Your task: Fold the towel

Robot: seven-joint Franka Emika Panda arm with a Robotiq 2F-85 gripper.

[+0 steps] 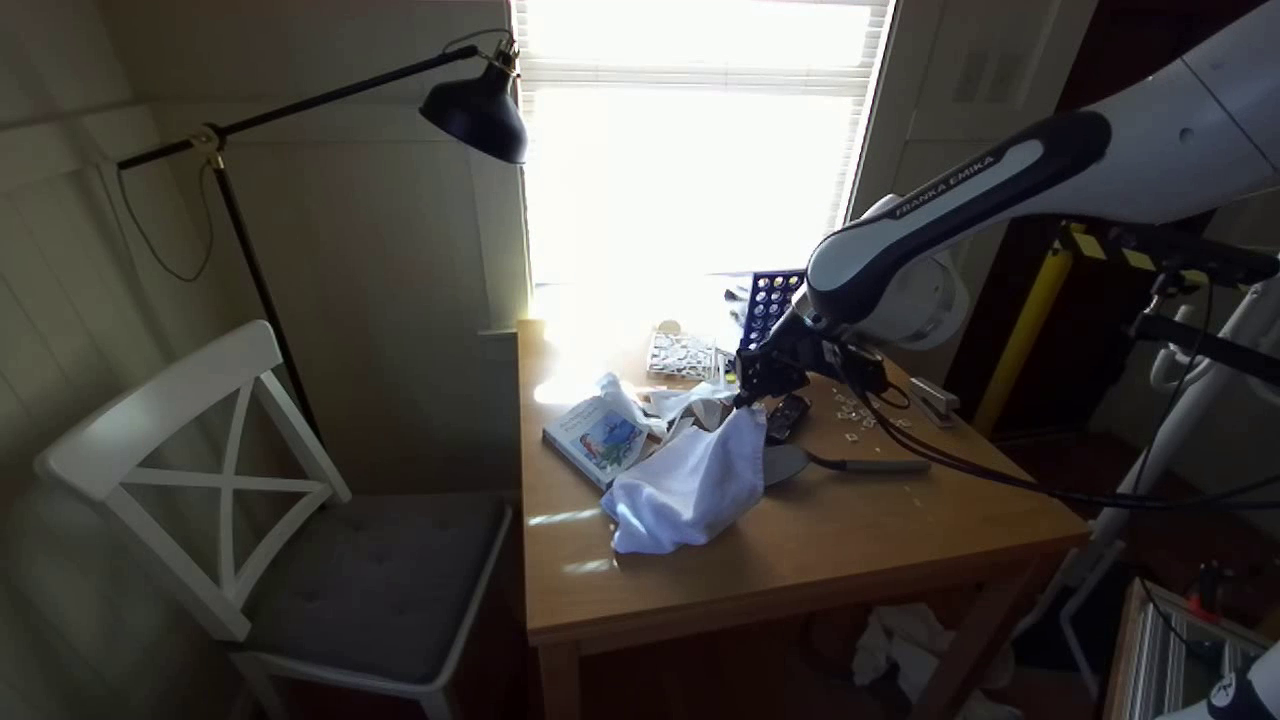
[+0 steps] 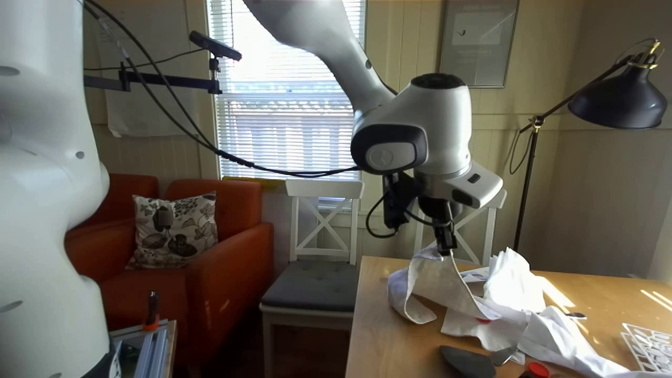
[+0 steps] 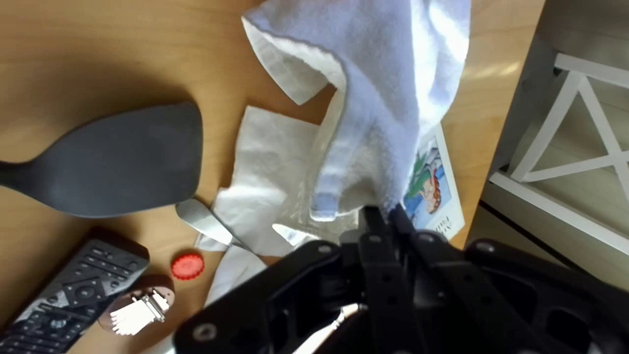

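Note:
The light blue-white towel (image 1: pixel 690 490) hangs in folds over the table's front part in an exterior view. It also shows in an exterior view (image 2: pixel 440 278) and in the wrist view (image 3: pixel 378 88). My gripper (image 3: pixel 385 214) is shut on an edge of the towel and holds that part raised above the table. The fingertips also show in both exterior views (image 1: pixel 742 398) (image 2: pixel 446 251). The rest of the towel droops down, and its lower end appears to lie on the tabletop. One loose corner curls up in the wrist view.
A book (image 1: pixel 598 440) lies beside the towel. A grey spatula (image 3: pixel 132 160), a remote (image 3: pixel 78 295), a red cap (image 3: pixel 187 266) and crumpled white cloth or paper (image 2: pixel 512 283) are close by. A blue game grid (image 1: pixel 770 305) stands farther back. A lamp (image 1: pixel 480 110) stands behind.

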